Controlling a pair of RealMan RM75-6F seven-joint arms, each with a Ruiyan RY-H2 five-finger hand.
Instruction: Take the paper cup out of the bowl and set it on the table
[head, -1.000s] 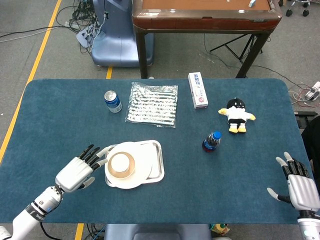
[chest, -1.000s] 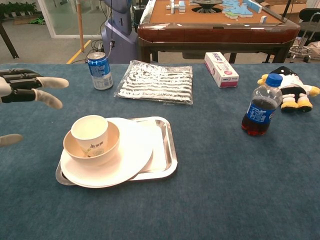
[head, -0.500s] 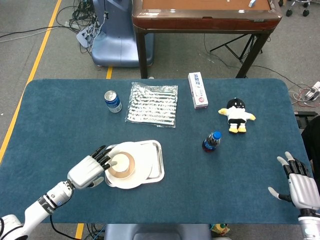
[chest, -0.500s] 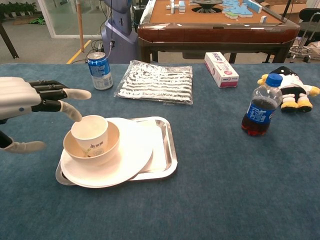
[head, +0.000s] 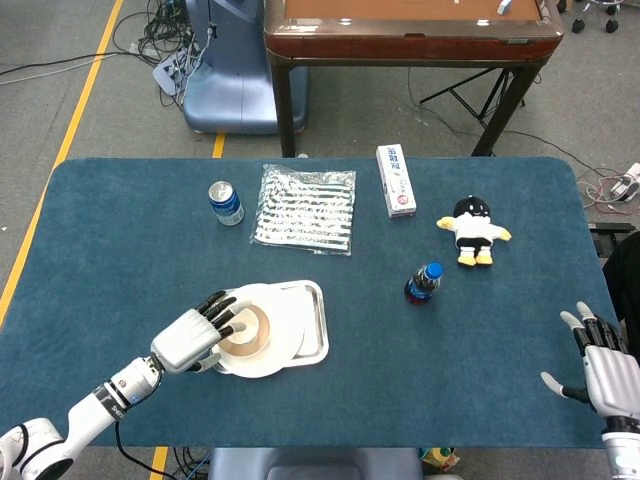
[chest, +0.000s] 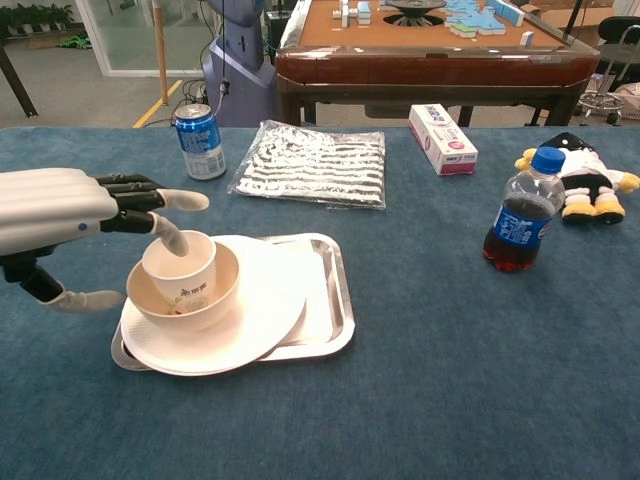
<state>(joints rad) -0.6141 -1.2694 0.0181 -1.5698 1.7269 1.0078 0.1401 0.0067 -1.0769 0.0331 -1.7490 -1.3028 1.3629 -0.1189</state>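
Observation:
A white paper cup (chest: 180, 270) stands upright in a tan bowl (chest: 210, 296), which sits on a white plate (chest: 260, 310) over a metal tray (chest: 335, 300). In the head view the cup (head: 248, 324) and bowl (head: 245, 346) show from above. My left hand (chest: 75, 215) (head: 197, 335) is at the cup's left side with its fingers spread over the rim; one fingertip dips at the rim and the thumb lies low beside the bowl. It does not grip the cup. My right hand (head: 606, 372) is held open above the table's near right corner.
A blue can (head: 225, 202), a striped folded cloth (head: 305, 208), a white box (head: 396, 180), a dark drink bottle (head: 423, 283) and a plush penguin (head: 474, 229) lie farther back on the blue table (head: 450, 380). A wooden table stands behind.
My left hand has moved right, from beside the plate to over the cup's rim. The right hand has slid slightly to the right.

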